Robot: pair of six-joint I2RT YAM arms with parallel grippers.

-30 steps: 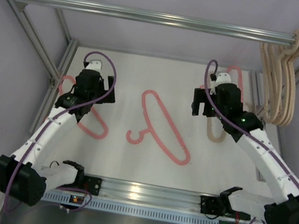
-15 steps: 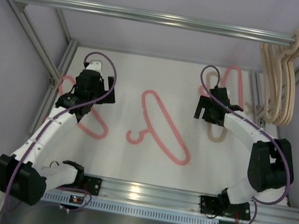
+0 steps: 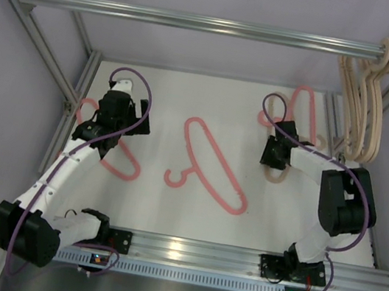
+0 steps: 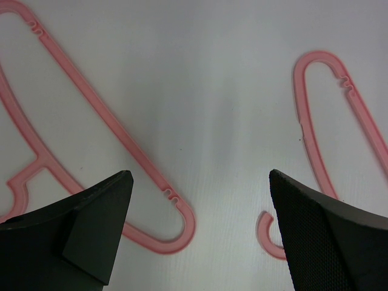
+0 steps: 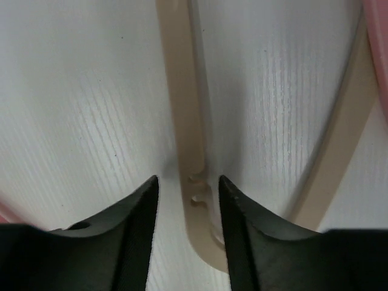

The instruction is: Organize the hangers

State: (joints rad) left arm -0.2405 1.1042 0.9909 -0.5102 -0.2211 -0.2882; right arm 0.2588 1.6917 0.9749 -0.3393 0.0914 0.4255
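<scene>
**Top view.** The right arm has folded down since a second ago. The right claw [image 3: 275,153] now sits low over the table [image 3: 187,99], right of centre, on the loose beige hanger [image 3: 277,176]. This hanger lies just below the far pink hanger [image 3: 307,105]. The hung beige hangers [image 3: 369,107] crowd the rail [image 3: 200,22] at the upper right. The left claw [image 3: 126,115] has not moved. It hovers above the left pink hanger [image 3: 122,165], with the middle pink hanger [image 3: 210,164] lying in the centre of the frame.

**Left wrist view.** The left claw stands wide with the end of a pink hanger showing between its fingers [image 4: 91,230]. A pink hanger lies on either side, and neither is touched.

**Right wrist view.** The right claw has drawn in from wide to narrow. It straddles the loose beige hanger's straight bar beside its notches. Whether it pinches the bar yet I cannot tell.

This looks like a pick just starting. Closing on the bar is probably next, and the three pink hangers are not yet sorted.
</scene>
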